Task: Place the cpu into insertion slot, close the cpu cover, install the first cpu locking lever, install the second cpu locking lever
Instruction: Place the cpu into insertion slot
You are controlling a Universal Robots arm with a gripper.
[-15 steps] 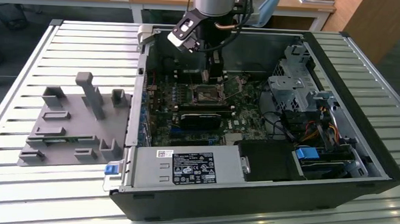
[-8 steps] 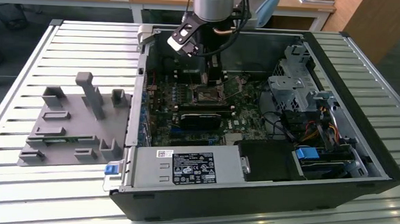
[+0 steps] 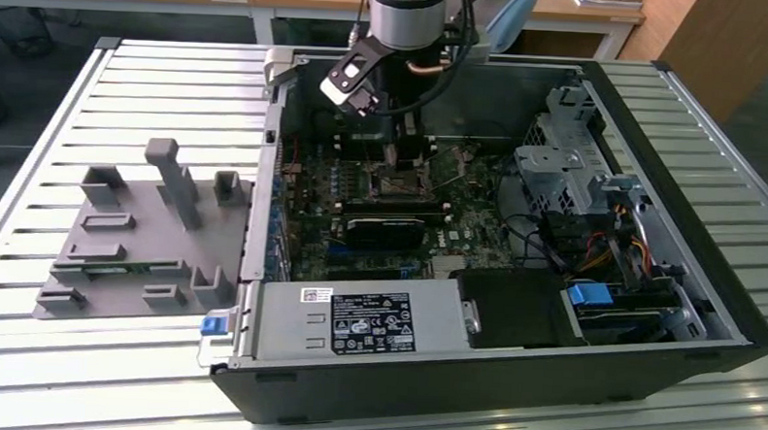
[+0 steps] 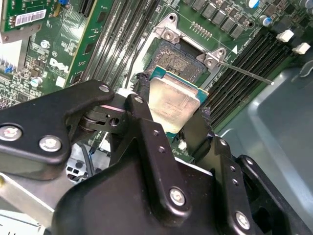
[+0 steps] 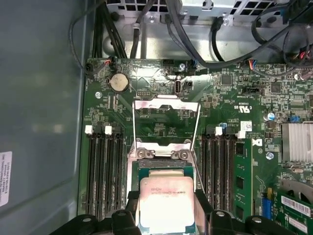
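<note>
Evidently the gripper [image 4: 172, 111] pinches the cpu [image 4: 175, 100] by opposite edges just above the insertion slot [image 4: 178, 56], whose cpu cover [image 5: 166, 103] stands swung open beyond its fingertips, leaving the socket free.

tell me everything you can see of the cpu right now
The cpu is a small flat square chip: dull silver-grey metal top with faint print, over a green base with a bluish edge. The gripper pinches it on two opposite sides, holding it top up just over the open insertion slot, apparently not yet seated.
</note>
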